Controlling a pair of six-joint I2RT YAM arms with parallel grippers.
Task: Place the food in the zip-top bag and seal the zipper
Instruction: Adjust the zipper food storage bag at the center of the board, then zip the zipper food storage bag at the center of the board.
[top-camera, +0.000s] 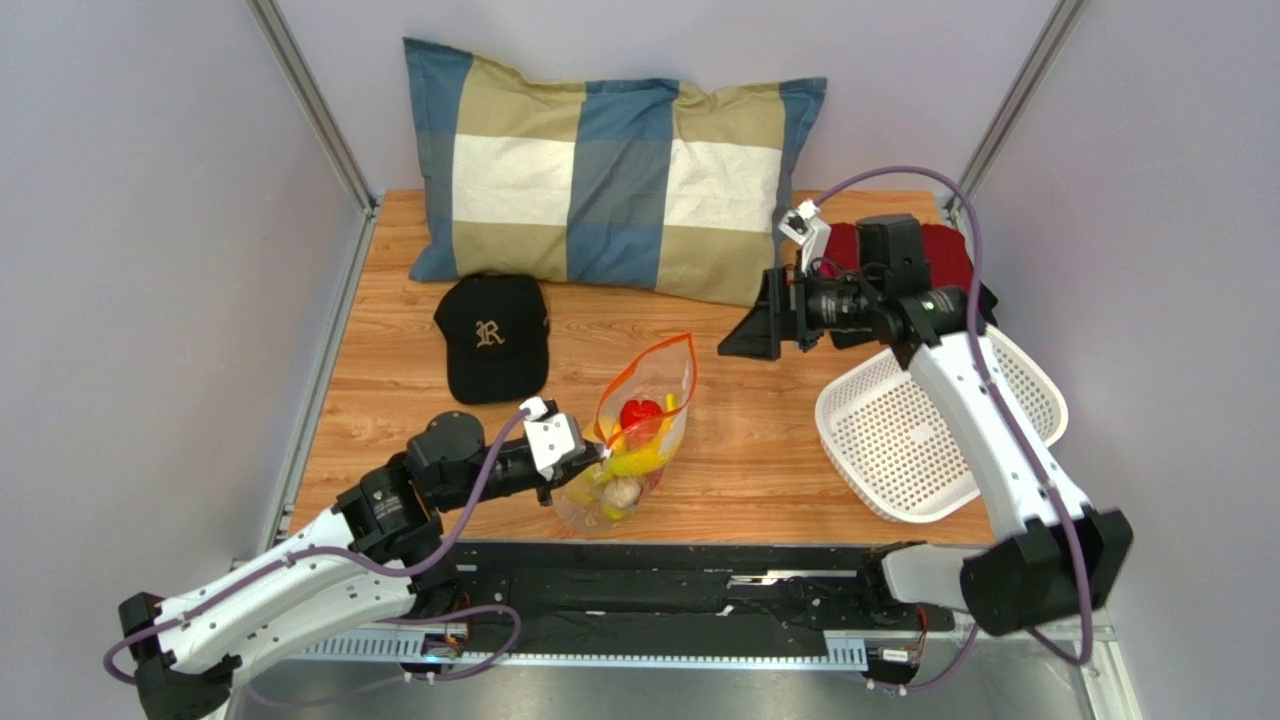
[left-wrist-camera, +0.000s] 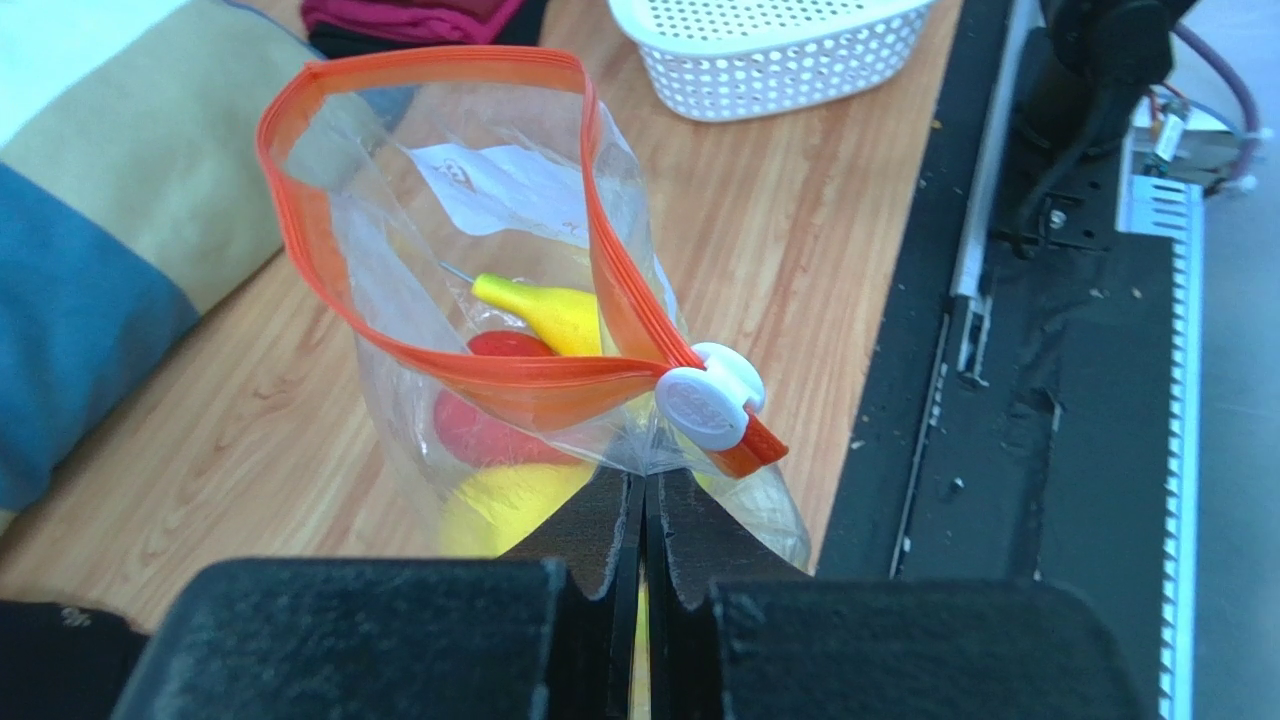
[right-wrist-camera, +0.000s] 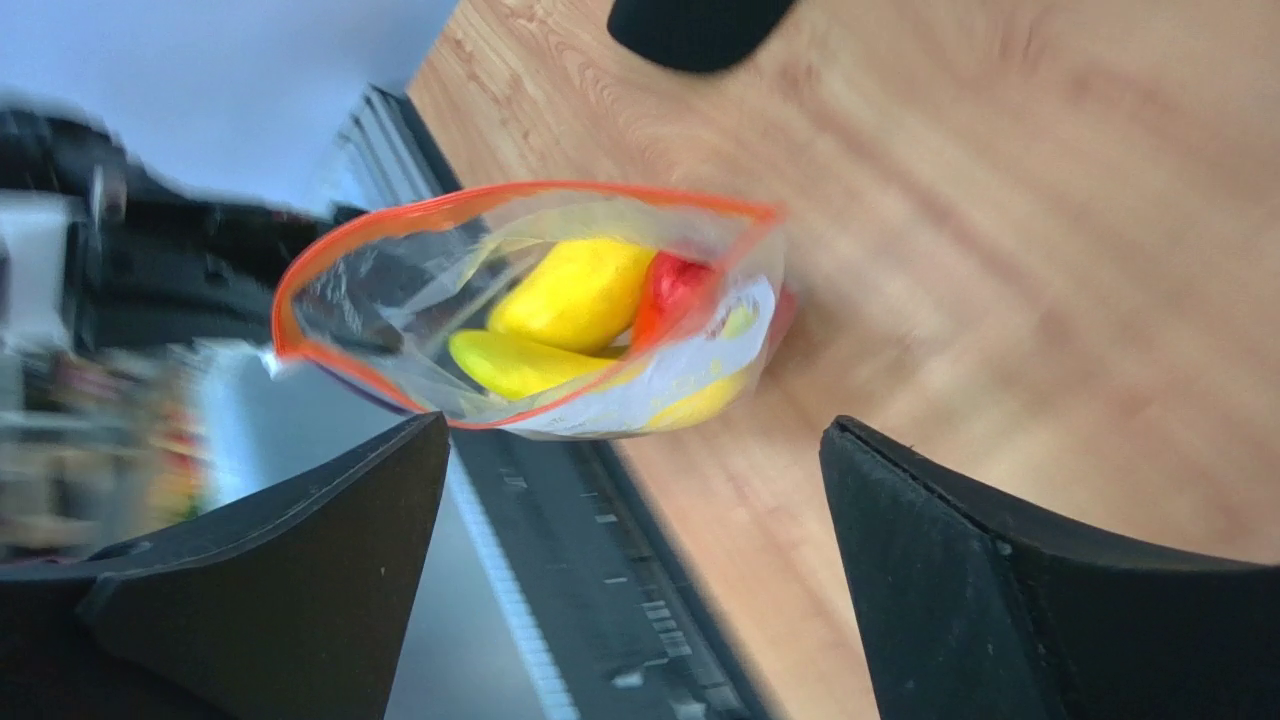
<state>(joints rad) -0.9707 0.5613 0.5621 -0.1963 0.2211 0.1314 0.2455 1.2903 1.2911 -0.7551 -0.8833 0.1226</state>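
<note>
The clear bag (top-camera: 672, 375) stands open-mouthed on the table (top-camera: 751, 450) with red and yellow food (top-camera: 642, 416) inside. The left fingers (top-camera: 586, 462) pinch its near edge. The right fingers (top-camera: 751, 330) hover apart from it, near a white basket (top-camera: 902, 435).

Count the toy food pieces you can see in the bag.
5: a banana, a red piece beside it, a yellow lemon against them, and a beige round piece and another yellow piece at the bottom of the bag. Others may be hidden underneath.
</note>
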